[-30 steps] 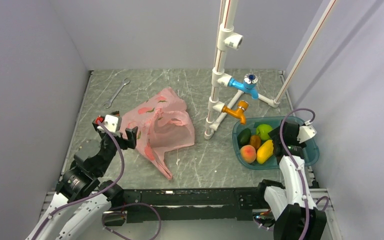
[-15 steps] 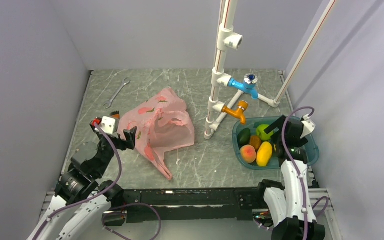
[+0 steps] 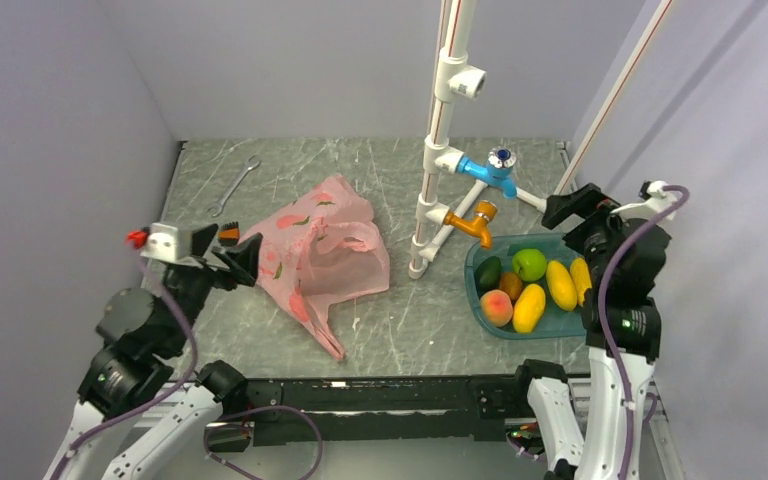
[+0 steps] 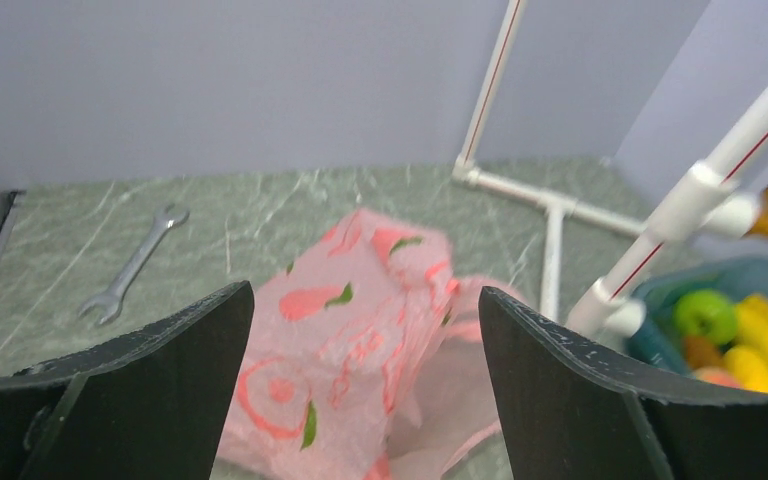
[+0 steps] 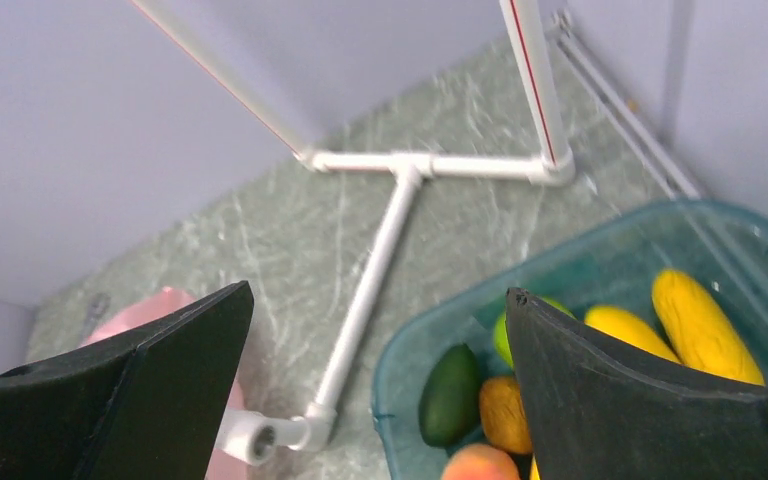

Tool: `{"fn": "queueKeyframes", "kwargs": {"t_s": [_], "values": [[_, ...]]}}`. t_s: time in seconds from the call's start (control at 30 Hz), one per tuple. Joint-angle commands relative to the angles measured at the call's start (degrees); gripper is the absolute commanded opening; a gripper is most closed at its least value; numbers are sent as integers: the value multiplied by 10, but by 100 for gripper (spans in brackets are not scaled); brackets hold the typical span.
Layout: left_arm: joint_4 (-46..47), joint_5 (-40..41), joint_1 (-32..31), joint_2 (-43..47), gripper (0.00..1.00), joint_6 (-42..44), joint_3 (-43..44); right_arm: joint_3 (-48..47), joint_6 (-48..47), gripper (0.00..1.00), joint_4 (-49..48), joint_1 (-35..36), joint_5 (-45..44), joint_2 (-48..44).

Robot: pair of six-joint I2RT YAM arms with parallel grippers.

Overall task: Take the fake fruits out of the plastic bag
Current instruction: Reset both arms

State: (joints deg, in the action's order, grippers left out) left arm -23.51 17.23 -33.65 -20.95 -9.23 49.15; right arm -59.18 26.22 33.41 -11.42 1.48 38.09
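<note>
Plastic bag (image 3: 320,250) is lying crumpled on the counter (image 3: 390,320), left of centre, one loop handle trailing toward the near edge. What the bag is holding, cannot tell.

Left gripper (image 4: 365,290) is hovering just left of the bag, fingers spread wide, gripping nothing.

Fake fruits are sitting together in the teal tub (image 3: 550,331) at the right side of the counter: green apple (image 3: 529,264), avocado (image 3: 489,273), brown kiwi (image 3: 510,285), peach (image 3: 496,307) and three yellow mangoes (image 3: 529,306).

Right gripper (image 5: 378,292) is hanging raised above the far right part of the tub, fingers spread wide, empty.

Wrench (image 3: 233,186) is lying at the far left. White pipe frame (image 3: 430,200) is standing between bag and tub.
</note>
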Motion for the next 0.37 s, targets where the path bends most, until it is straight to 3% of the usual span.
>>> {"fn": "queueKeyframes", "kwargs": {"t_s": [0.0, 0.33], "values": [[29, -16, 2, 6, 90, -35, 72, -73, -17, 100, 10, 1, 25, -23], [23, -35, 2, 6, 92, -38, 126, -128, -30, 100, 35, 1, -44, -45]]}}
